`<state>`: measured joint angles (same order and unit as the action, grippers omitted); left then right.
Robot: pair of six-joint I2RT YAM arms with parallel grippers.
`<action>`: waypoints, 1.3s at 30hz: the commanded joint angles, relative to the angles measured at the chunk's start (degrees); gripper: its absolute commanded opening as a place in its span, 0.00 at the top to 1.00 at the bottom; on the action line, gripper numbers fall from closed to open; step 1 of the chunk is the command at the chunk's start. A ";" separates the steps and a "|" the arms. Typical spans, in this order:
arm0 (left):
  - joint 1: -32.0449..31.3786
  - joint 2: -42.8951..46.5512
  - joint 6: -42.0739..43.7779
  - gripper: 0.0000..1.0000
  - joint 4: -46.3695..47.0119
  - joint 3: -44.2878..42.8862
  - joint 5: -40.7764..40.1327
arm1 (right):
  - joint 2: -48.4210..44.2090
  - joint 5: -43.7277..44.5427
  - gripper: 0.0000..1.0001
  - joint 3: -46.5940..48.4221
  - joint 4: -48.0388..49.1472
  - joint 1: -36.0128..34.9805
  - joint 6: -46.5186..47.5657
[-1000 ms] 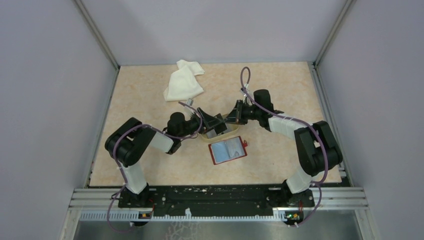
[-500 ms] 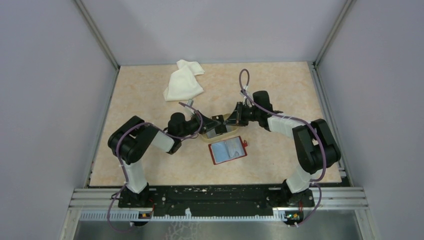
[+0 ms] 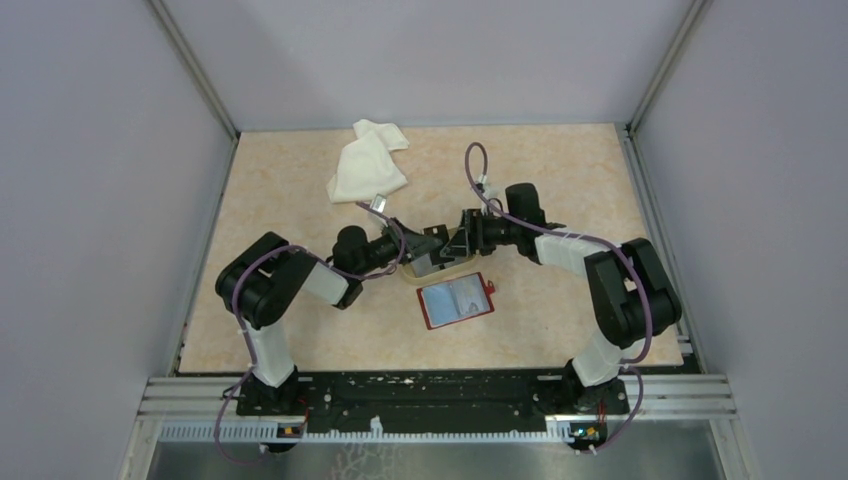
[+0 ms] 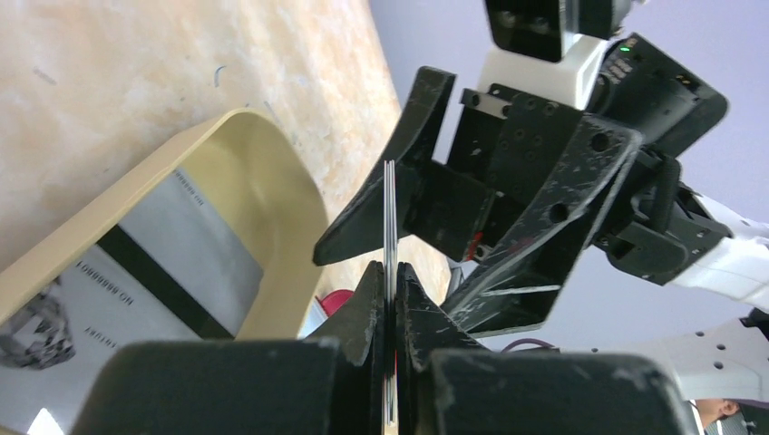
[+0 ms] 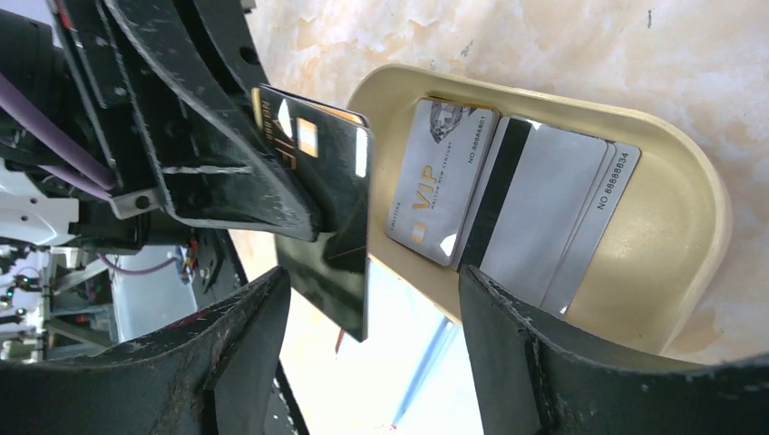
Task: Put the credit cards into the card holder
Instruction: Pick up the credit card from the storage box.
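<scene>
My left gripper (image 4: 391,272) is shut on a dark credit card (image 4: 390,217), seen edge-on between its fingers. In the right wrist view that card (image 5: 326,217) stands upright, dark and glossy, between the fingers of my right gripper (image 5: 372,281), which is open and not touching it. Both grippers meet above the tan dish (image 5: 689,181); the left gripper (image 3: 425,245) faces the right gripper (image 3: 457,240). More credit cards lie in the dish: a silver VIP one (image 5: 440,181) and a silver one with a black stripe (image 5: 544,217). The red card holder (image 3: 455,302) lies open just in front of the dish.
A crumpled white cloth (image 3: 368,165) lies at the back left of the table. Grey walls close in the table at the left, back and right. The two arms reach in from either side and crowd the space over the dish (image 3: 440,272).
The left gripper has shut on the dark card. The right gripper, shut on it before, has opened and let it go.
</scene>
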<state>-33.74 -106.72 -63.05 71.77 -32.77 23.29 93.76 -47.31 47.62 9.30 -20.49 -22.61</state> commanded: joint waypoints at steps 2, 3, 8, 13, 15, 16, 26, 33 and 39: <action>-0.23 -0.90 -0.61 1.00 9.13 -0.36 2.64 | -1.59 -1.34 0.32 1.39 -0.56 -1.46 5.81; -0.28 -0.99 -0.73 1.00 9.25 -0.48 2.77 | -1.74 -1.19 0.34 1.41 -0.59 -1.74 5.88; -0.58 -1.42 -0.86 1.00 8.91 -1.03 3.03 | -2.78 -0.21 0.40 1.30 -0.16 -1.92 5.64; -0.87 -2.78 -1.11 1.00 9.12 -1.80 3.42 | -3.45 -0.08 0.48 0.90 0.98 -1.92 4.71; -1.15 -3.32 -1.47 1.00 9.43 -2.34 3.53 | -3.34 0.11 0.54 0.90 0.98 -1.92 4.51; -1.24 -3.54 -1.48 1.00 9.44 -2.55 3.61 | -3.24 0.11 0.60 0.98 0.92 -1.92 4.40; -1.18 -3.60 -0.71 0.71 9.44 -2.10 3.92 | -2.83 -0.16 1.00 1.10 0.89 -1.38 2.75; 0.25 -4.20 -1.61 0.61 13.95 -0.65 6.61 | -2.43 -5.84 1.00 0.11 4.47 0.46 -0.28; 0.85 -3.79 -1.35 0.63 15.51 -0.29 8.93 | -1.60 -9.49 1.00 -0.20 6.22 1.61 -0.99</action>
<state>-33.23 -110.54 -63.86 81.03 -33.67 27.94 92.71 -54.39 47.59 10.79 -20.25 -23.20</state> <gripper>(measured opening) 0.386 0.023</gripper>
